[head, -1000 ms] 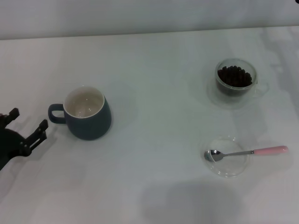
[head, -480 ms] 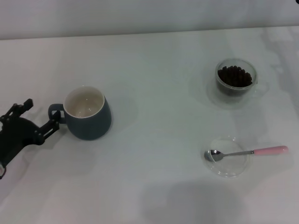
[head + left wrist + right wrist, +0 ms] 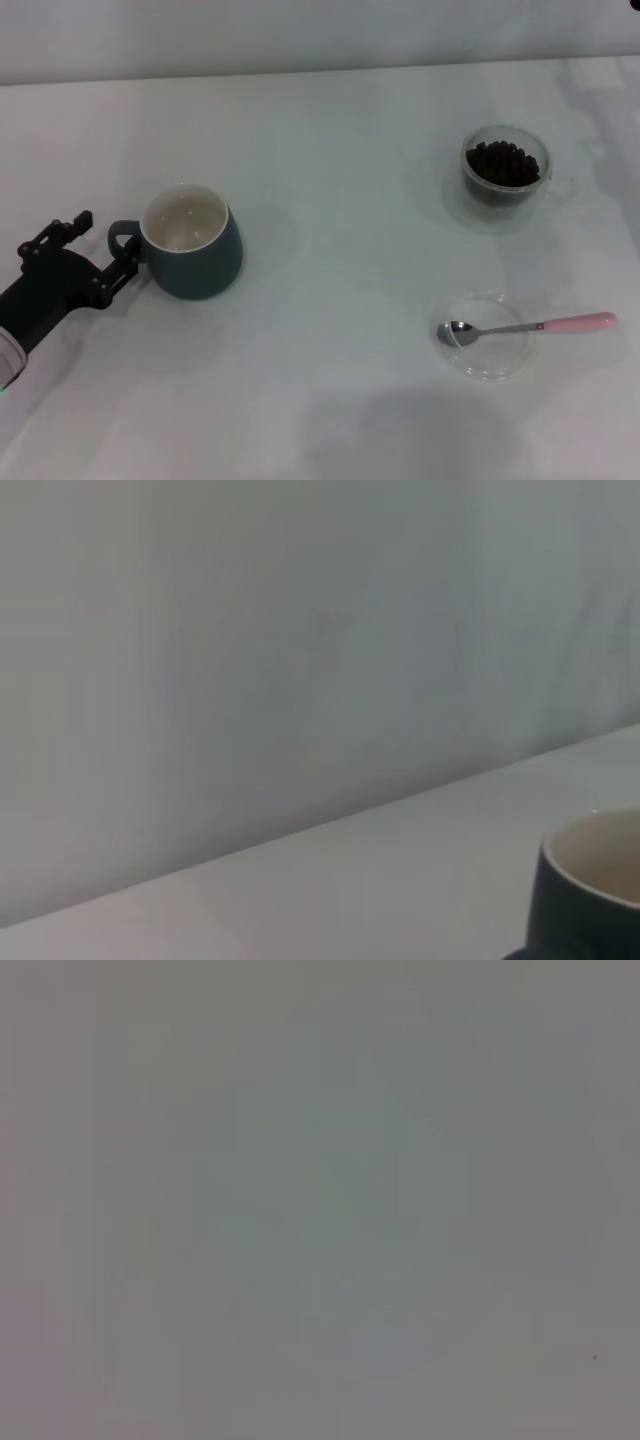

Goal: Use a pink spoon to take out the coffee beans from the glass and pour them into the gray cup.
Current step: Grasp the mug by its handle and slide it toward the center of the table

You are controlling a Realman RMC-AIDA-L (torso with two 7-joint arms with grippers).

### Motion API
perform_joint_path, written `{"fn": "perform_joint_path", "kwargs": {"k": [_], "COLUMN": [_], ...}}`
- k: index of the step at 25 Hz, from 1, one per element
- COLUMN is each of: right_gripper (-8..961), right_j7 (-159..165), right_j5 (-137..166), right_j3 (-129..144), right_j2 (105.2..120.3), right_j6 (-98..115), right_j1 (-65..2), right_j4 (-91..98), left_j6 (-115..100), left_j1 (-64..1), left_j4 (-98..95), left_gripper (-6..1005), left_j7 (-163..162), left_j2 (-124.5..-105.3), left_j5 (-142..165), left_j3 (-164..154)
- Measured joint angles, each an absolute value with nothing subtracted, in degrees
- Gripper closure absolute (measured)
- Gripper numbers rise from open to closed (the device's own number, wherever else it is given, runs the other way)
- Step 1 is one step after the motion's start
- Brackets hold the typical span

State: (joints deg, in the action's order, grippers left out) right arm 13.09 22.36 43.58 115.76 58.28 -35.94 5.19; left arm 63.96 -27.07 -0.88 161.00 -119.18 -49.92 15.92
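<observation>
- The left gripper (image 3: 100, 246) sits low on the white table (image 3: 330, 150), its two dark fingers spread apart and holding nothing.
- One fingertip reaches the loop handle of the gray cup (image 3: 190, 243); whether it actually touches the handle cannot be told. The other finger points past the handle on the side away from the robot.
- The gray cup stands upright just beside the gripper, toward the robot's right, with its cream inside showing bare.
- In the left wrist view only the rim and part of the wall of the gray cup (image 3: 592, 885) show at the corner, against the table and a pale wall behind.
- Far across the table from the gripper stands the glass (image 3: 505, 175), upright, with the coffee beans (image 3: 502, 164) heaped inside it.
- Nearer the robot than the glass, also well away from the gripper, lies a flat clear dish (image 3: 487, 335). The pink spoon (image 3: 530, 327) rests across it, metal bowl in the dish and pink handle sticking out over the rim.
- The right gripper is out of sight; its wrist view shows only a flat gray blur.
</observation>
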Motion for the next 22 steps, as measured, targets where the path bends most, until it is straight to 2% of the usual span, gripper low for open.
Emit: {"fn": "perform_joint_path", "kwargs": {"k": [1,12,20,22], "right_gripper": [156,161,164,165], "right_j7": [13.09,13.09,13.09,13.09], "right_j5": [22.37,22.61,22.77,22.78], "right_j3": [43.59,43.68,43.68,43.68], "right_j2": [115.76,115.84,115.84,115.84], "right_j6": [58.28,58.28,58.27,58.27], "right_j1": [-35.92,-35.84,-35.78,-35.81], "right_j4": [5.19,5.19,5.19,5.19], "left_j6": [63.94,63.89,63.86,63.86], "left_j1": [-26.99,-26.97,-27.71,-27.92], "left_j4": [-0.59,0.23,1.54,1.98], "left_gripper": [168,525,868,868], "left_j7": [161.54,161.92,161.97,161.98], "left_j2": [-119.21,-119.27,-119.33,-119.35], "left_j5": [-49.93,-50.0,-50.02,-50.02], "left_j3": [15.95,16.19,16.06,15.99]}}
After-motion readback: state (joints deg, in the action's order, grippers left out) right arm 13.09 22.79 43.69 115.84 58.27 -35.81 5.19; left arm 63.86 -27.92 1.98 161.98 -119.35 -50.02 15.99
